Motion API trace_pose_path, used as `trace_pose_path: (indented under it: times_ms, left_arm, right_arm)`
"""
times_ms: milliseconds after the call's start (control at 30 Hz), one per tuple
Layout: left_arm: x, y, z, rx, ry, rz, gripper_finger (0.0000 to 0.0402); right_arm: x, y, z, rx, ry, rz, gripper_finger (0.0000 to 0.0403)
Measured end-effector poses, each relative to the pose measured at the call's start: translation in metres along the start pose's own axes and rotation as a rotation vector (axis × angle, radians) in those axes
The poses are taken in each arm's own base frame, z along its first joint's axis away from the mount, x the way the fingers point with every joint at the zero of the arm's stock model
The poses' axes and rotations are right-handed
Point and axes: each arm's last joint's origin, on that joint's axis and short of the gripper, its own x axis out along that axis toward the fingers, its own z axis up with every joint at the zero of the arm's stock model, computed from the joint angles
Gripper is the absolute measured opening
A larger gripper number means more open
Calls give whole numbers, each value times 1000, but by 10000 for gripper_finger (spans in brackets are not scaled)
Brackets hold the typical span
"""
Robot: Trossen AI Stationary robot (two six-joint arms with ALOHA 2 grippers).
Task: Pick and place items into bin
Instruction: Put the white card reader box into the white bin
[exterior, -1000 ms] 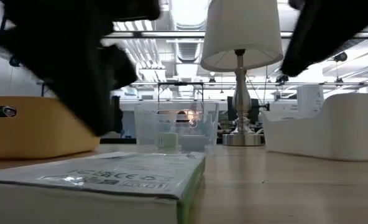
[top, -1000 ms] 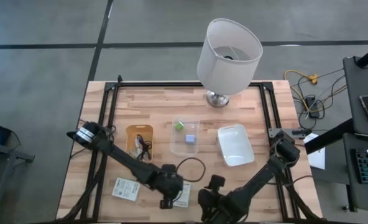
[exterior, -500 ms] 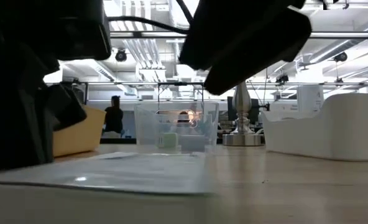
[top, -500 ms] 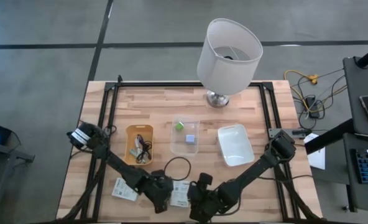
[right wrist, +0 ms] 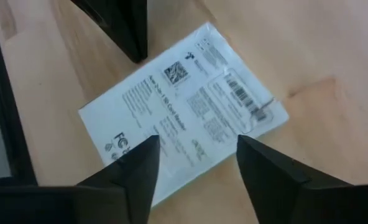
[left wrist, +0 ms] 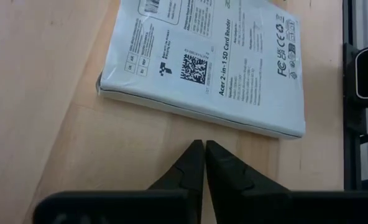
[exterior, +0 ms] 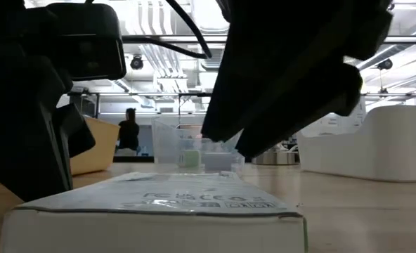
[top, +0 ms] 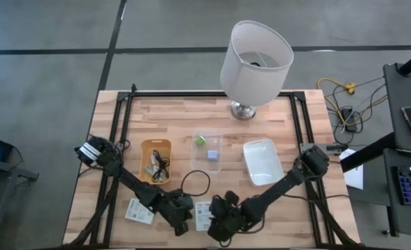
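A flat white packet with green print [top: 203, 214] lies flat near the table's near edge, between my two grippers. My left gripper [left wrist: 204, 147] is shut and points at the packet's long edge [left wrist: 190, 116] from the left, with a strip of bare wood between them. My right gripper [right wrist: 196, 146] is open and hovers above the packet [right wrist: 184, 106], one finger over each side. In the low view the packet [exterior: 159, 211] fills the foreground with both grippers dark above it. A second packet [top: 139, 210] lies farther left. A black cable loop [top: 195, 184] lies on the wood.
A yellow bin [top: 155, 147] holds coiled cables. A clear bin [top: 207, 167] holds a green and a grey-blue cube. A white bin [top: 262, 161] stands to its right, and the big white lamp [top: 255, 52] stands at the far edge. A person shows in the room beyond [exterior: 128, 132].
My right gripper has moved toward the table's left and now stands over the packet. My left gripper has come down beside the packet. The packet has turned about on the table, so one short edge now faces the low camera.
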Motion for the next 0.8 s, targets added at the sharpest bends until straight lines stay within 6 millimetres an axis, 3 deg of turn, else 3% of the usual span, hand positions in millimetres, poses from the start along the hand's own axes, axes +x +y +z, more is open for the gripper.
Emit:
trace_pose_path:
  times_ms: [300,800]
  left_arm:
    - [1,3,2,-7,-11,7,3]
    - [4,7,14,-30,-62,2,3]
  right_arm:
    - [4,-6,-2,74,4,-16,124]
    - [15,-20,-13,150,46,-19,83]
